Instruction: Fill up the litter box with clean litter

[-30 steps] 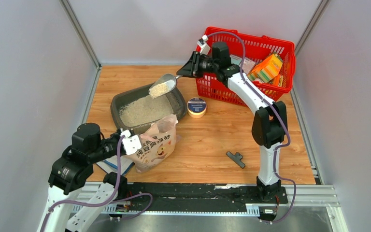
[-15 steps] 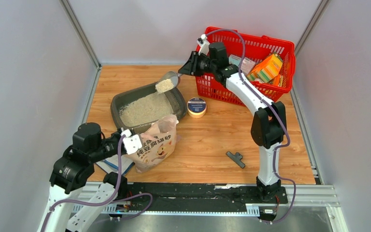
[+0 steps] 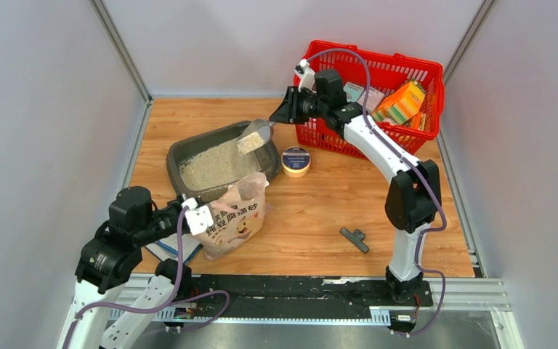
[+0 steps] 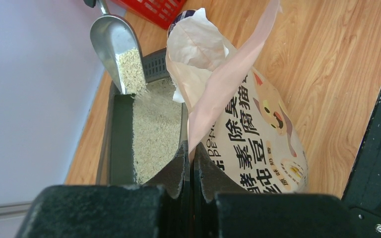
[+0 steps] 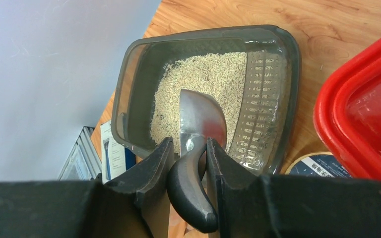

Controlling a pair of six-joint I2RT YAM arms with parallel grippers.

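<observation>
Scoop (image 3: pixel 253 136) dipped lower ahead of right pincer (image 5: pixel 188 145) gripping it, its litter (image 3: pixel 249 143) hidden wrist-side, arm outstretched toward litter box (image 3: pixel 177 153), left pincer (image 4: pixel 189 154) pinching bag (image 4: pixel 250 139).

Wooden table (image 3: pixel 320 211): litter box (image 3: pixel 176 154), bag (image 3: pixel 236 222), red basket (image 3: pixel 320 134), tin (image 3: pixel 296 161), black tool (image 3: pixel 354 239)

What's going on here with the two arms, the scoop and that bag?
The right gripper holds a metal scoop by its dark handle, tilted down over the grey litter box. There is litter in the scoop, and a layer of it already covers much of the box floor. The left gripper pinches the open top of the bag, which stands upright beside the box.
</observation>
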